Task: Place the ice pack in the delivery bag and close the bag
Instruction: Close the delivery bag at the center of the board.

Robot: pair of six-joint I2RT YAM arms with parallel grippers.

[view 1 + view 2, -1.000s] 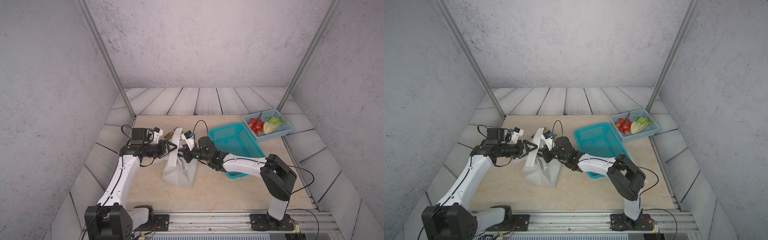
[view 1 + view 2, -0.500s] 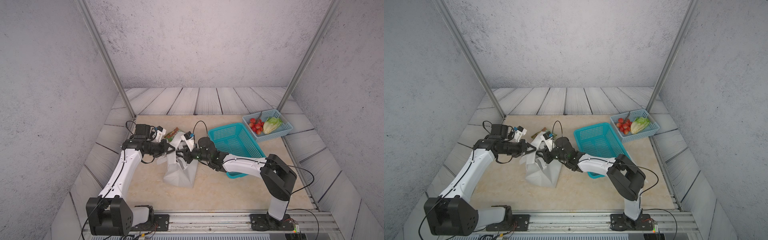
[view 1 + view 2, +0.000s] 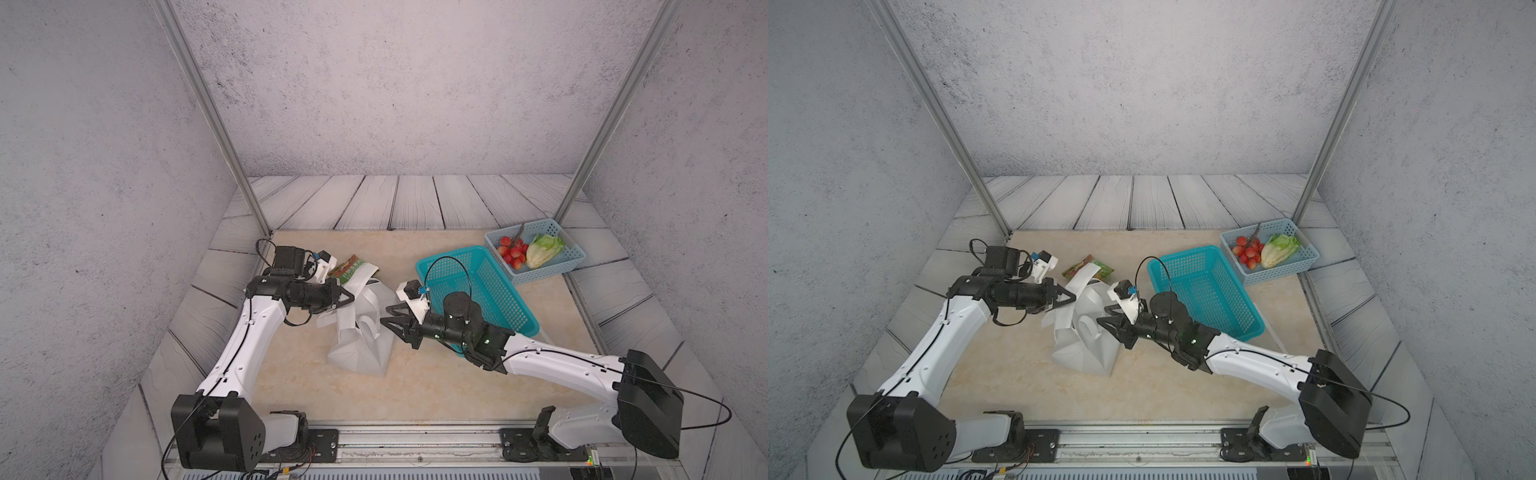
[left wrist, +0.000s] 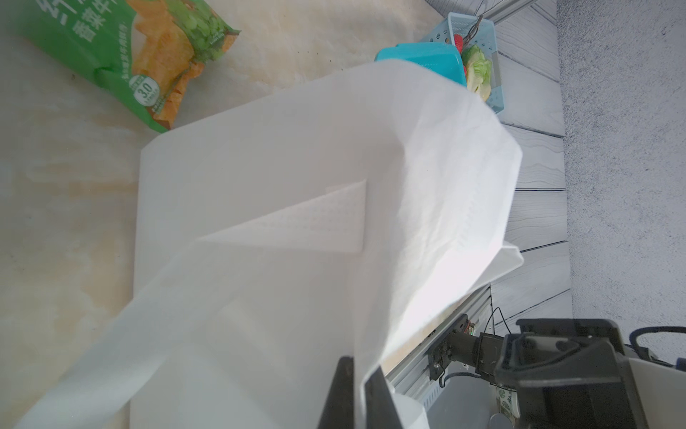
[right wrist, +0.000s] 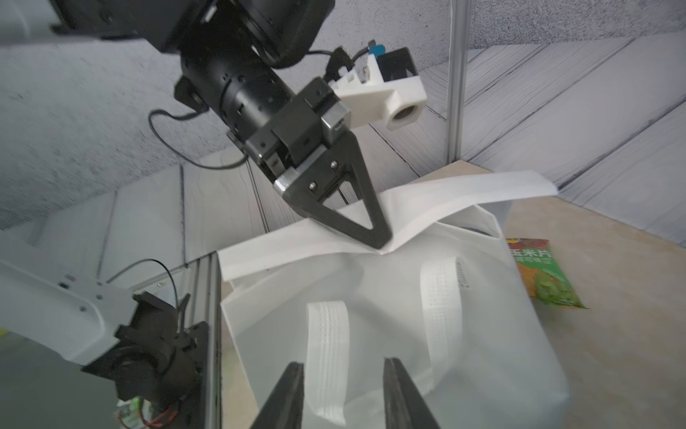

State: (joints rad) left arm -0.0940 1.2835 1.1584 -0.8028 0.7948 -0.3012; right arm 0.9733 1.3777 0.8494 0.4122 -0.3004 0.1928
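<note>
The delivery bag (image 3: 360, 337) (image 3: 1086, 338), a white tote with flat loop handles, sits crumpled mid-table. My left gripper (image 3: 352, 298) (image 3: 1074, 297) (image 5: 379, 243) is shut on a white strap at the bag's top edge; white fabric runs between the closed jaws (image 4: 358, 375). My right gripper (image 3: 388, 322) (image 3: 1105, 325) (image 5: 343, 367) is open just right of the bag. One handle loop (image 5: 327, 353) lies beyond its fingertips, and they have not closed on it. The ice pack is out of view in every frame. The bag's inside is hidden.
A green snack packet (image 3: 350, 266) (image 4: 130, 55) (image 5: 540, 276) lies behind the bag. A teal mesh basket (image 3: 482, 291) stands right of it. A pale blue basket (image 3: 552, 266) holding tomatoes and lettuce is at the back right. The rail (image 3: 415, 440) runs along the front edge.
My left gripper has closed on the bag's top strap and shifted slightly back. My right gripper has drawn back to the right, off the bag.
</note>
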